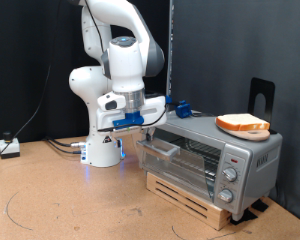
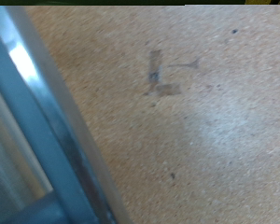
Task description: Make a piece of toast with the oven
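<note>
nearest the exterior camera is the brown surface (image 1: 60, 200), bare in front, and then the slatted wooden base (image 1: 195, 198) that carries the oven (image 1: 215, 155). the oven's glass door (image 1: 180, 158) looks part way open, its top edge tilted out towards me. my end effector (image 1: 140, 128) hangs just beside that edge, at the oven's end on the exterior view's left; the fingers are wide open, though they are small there and do not show in the wrist view. that view gives only a grey metal and glass edge (image 2: 47, 140) slanting across the brown surface.

i judge the step in hand to be working the door. to do it well i should follow the hinge's arc and press evenly, so the oven does not slide on its base.

farther back, the piece of toast (image 1: 243, 124) lies on a round light-wood plate (image 1: 244, 133) on the oven's roof, not inside yet.
</note>
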You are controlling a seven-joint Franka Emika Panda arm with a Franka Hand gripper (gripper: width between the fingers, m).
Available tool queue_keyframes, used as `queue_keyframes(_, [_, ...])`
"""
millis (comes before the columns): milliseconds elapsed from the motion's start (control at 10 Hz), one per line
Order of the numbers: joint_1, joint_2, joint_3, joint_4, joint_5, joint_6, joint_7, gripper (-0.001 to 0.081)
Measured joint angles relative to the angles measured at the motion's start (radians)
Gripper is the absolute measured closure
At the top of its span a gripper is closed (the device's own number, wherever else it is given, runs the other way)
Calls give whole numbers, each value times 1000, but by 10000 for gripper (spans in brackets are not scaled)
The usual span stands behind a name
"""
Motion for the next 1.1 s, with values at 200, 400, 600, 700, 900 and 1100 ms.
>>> queue_keyframes(200, [-18, 75, -1, 27, -7, 51, 11, -1])
queue_keyframes(400, [-23, 150, -3, 64, -7, 94, 11, -1])
queue_keyframes(600, [-24, 212, -5, 102, -3, 115, 8, -1])
queue_keyframes(700, [-24, 236, -7, 118, -2, 123, 6, -1])
queue_keyframes(900, [-25, 284, -12, 141, -6, 142, 8, -1])
queue_keyframes(1100, [-37, 349, -23, 173, -22, 142, 27, -1])
